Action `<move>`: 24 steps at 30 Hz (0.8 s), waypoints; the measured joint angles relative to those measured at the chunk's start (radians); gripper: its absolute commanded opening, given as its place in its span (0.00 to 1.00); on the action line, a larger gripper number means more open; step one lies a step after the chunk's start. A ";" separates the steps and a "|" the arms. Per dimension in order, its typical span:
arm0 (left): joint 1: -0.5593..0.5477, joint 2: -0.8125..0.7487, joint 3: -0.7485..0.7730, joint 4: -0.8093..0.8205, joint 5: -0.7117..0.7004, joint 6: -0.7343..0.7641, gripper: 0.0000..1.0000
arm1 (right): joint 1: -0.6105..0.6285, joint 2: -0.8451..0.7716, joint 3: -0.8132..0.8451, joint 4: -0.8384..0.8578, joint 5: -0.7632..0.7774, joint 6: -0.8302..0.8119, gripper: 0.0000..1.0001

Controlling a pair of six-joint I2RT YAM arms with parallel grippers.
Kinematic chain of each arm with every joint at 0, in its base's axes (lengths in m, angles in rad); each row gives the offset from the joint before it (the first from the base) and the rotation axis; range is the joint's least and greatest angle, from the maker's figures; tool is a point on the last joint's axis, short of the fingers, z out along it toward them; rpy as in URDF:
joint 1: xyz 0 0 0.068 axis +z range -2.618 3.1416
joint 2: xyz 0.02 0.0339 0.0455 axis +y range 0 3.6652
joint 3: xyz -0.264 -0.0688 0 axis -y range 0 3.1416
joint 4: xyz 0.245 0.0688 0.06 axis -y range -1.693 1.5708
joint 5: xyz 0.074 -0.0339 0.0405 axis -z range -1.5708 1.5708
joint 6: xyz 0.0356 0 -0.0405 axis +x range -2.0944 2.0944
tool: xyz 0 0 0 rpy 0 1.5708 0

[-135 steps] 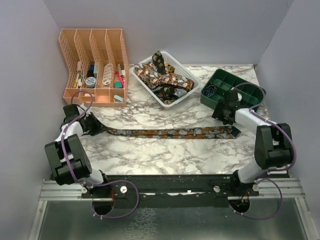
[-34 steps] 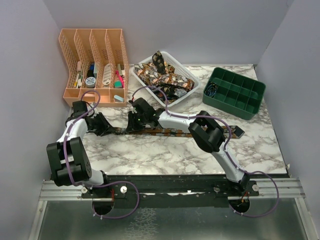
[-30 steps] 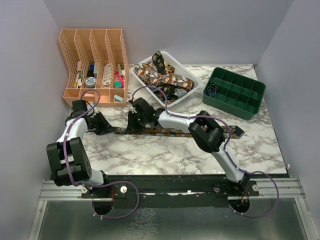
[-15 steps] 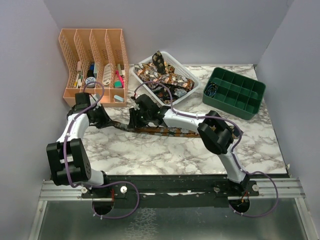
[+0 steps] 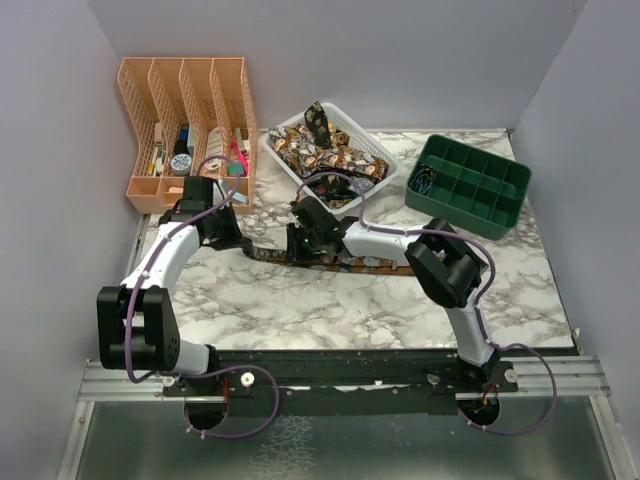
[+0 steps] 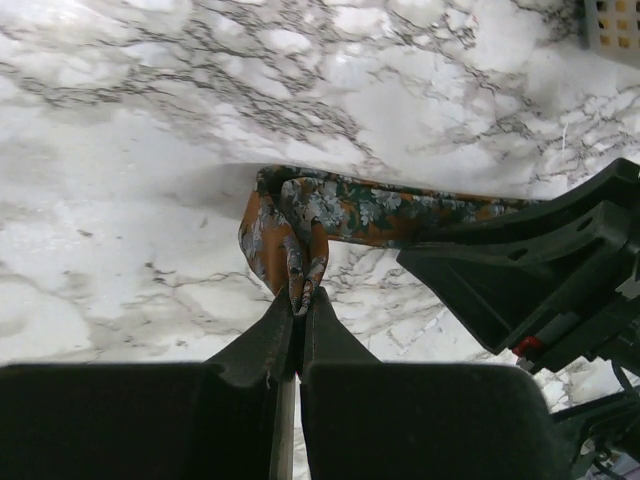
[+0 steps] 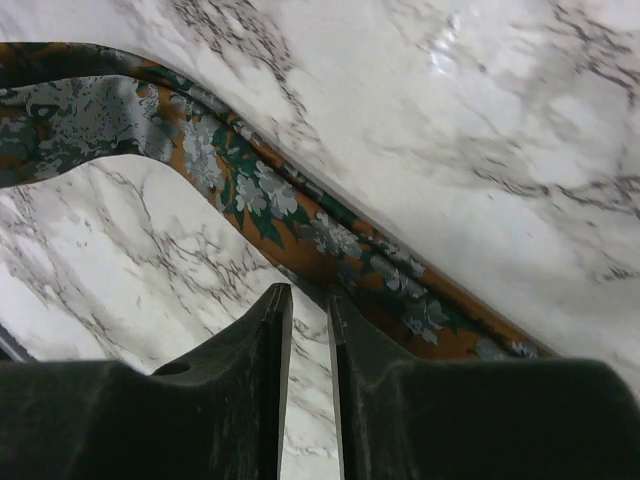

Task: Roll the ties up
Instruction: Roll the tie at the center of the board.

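1. Closest to the arms, the white marble worktop (image 5: 300, 310) has no rolled tie on it.
2. A bit further in lies one long, thin cloth tie (image 5: 268, 253), dark with orange and pale flowers. It lies near the middle of the worktop and stretches out flat toward the right. In the top view the right arm hides much of it.
3. The left jaws are pinched shut on the left end of this tie. The left wrist view shows that end lifted and bent into one small loose fold, right at the black fingertips (image 6: 275, 325).
4. The right jaws are near the left ones, a little way along the tie. They have only a thin gap, with worktop showing through it and no cloth inside. Their fingertips (image 7: 268, 320) sit at the edge of the tie. I think they are there to steady it, not to hold it.
5. So I think the first roll has only just begun. There is one fold, and the long rest of the tie is left to wind up.
6. Further back, a white plastic basket (image 5: 295, 182) holds a heap of more patterned ties (image 5: 325, 150). They are all loose and bunched, so they need rolling too.
7. At the back stand a dark green tray with little boxes (image 5: 470, 185) on the right and an orange plastic file rack (image 5: 185, 100) on the left. No rolled tie shows in either.
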 measured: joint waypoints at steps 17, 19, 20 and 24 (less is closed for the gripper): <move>-0.261 0.085 0.019 0.059 -0.107 -0.119 0.00 | -0.063 -0.274 -0.216 0.060 0.068 0.066 0.28; -0.280 0.098 0.022 0.072 -0.110 -0.130 0.00 | -0.067 -0.289 -0.237 0.059 0.086 0.069 0.28; -0.289 0.103 0.022 0.078 -0.111 -0.134 0.00 | -0.069 -0.294 -0.246 0.060 0.097 0.070 0.29; -0.330 0.134 0.022 0.107 -0.111 -0.153 0.01 | -0.084 -0.312 -0.274 0.058 0.124 0.073 0.30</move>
